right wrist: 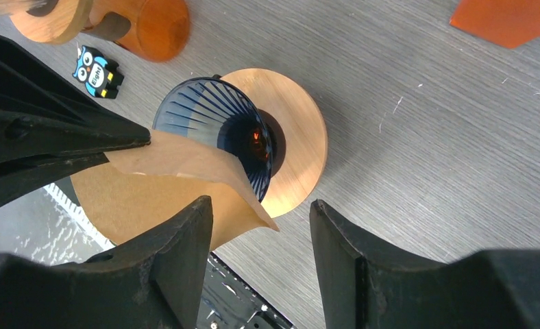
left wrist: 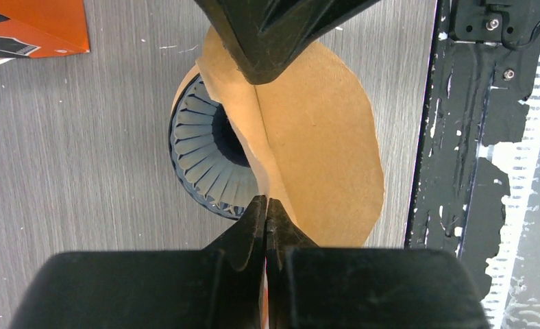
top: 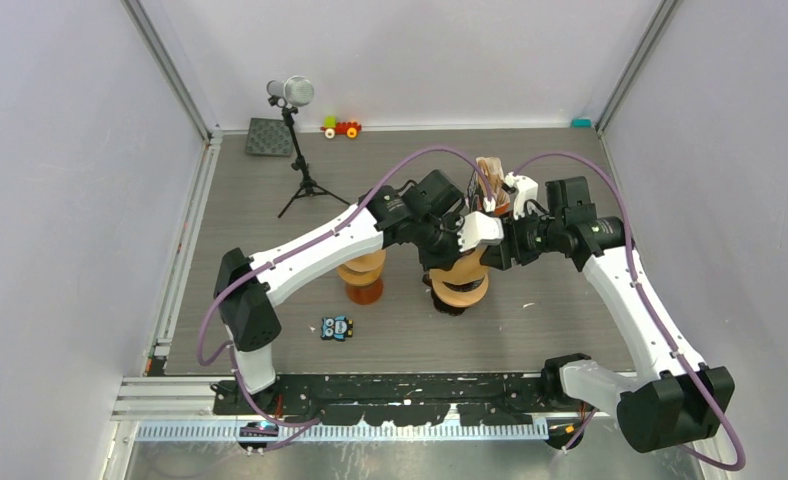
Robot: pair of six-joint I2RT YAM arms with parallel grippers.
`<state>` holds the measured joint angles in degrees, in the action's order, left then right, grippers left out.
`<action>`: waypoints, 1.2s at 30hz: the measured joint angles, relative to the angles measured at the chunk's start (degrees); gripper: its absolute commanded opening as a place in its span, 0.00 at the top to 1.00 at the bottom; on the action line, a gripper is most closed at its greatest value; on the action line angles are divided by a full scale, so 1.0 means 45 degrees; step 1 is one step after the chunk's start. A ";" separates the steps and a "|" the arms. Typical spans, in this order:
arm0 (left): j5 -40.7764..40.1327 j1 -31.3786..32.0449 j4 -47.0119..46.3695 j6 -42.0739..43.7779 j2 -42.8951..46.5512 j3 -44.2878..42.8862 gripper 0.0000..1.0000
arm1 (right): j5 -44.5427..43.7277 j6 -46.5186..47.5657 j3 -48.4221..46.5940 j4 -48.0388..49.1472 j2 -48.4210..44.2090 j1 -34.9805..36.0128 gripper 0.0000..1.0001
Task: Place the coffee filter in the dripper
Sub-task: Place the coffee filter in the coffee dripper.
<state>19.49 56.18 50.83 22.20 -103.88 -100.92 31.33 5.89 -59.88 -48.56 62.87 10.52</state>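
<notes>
Currently the left gripper [left wrist: 266, 203] is closed tight, its two black fingertips pinching one edge of the brown paper coffee filter [left wrist: 322, 151]. The filter hangs in the air, creased down the middle and mostly flat rather than spread into a cone. It sits beside and partly over the dripper [right wrist: 199, 113], a dark blue ribbed funnel standing upright on a round wooden base [right wrist: 298, 144] on the grey table [right wrist: 425, 137]. One side of the paper covers part of the rim, while most of it lies off toward the near edge of the table, so the filter is not yet inside. The right gripper [right wrist: 260, 205] faces it from the opposite side with its fingers well apart. A corner of the paper reaches into the gap, but nothing is pinched there. To do this step well, the paper likely needs shifting until its pointed end lines up over the centre of the funnel, then lowering so the ribs guide it down. The open right fingers could help by nudging the loose side so the cone spreads. Letting go too early, with the filter off-centre or flat, would probably leave it draped over the rim or let it slide onto the table. A small owl toy [right wrist: 97, 72] lies well apart and is not in the way.
</notes>
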 measured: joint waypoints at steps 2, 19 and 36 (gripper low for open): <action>0.0068 -0.0005 0.0078 0.0243 0.0000 0.0000 1.00 | 0.0063 0.0112 0.0000 -0.0019 0.0141 0.0000 0.41; 0.0364 -0.0097 0.0393 0.1637 -0.0010 -0.0049 1.00 | 0.0199 0.1583 -0.0816 -0.0908 0.0335 0.0005 0.34; 0.0602 -0.0160 0.0578 0.2346 -0.0121 -0.0170 1.00 | 0.1098 0.2467 -0.1010 -0.1166 0.1715 0.0005 0.36</action>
<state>22.20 55.46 53.43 32.75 -104.42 -101.69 36.27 16.99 -64.42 -53.80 70.59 10.55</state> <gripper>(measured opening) 0.008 0.651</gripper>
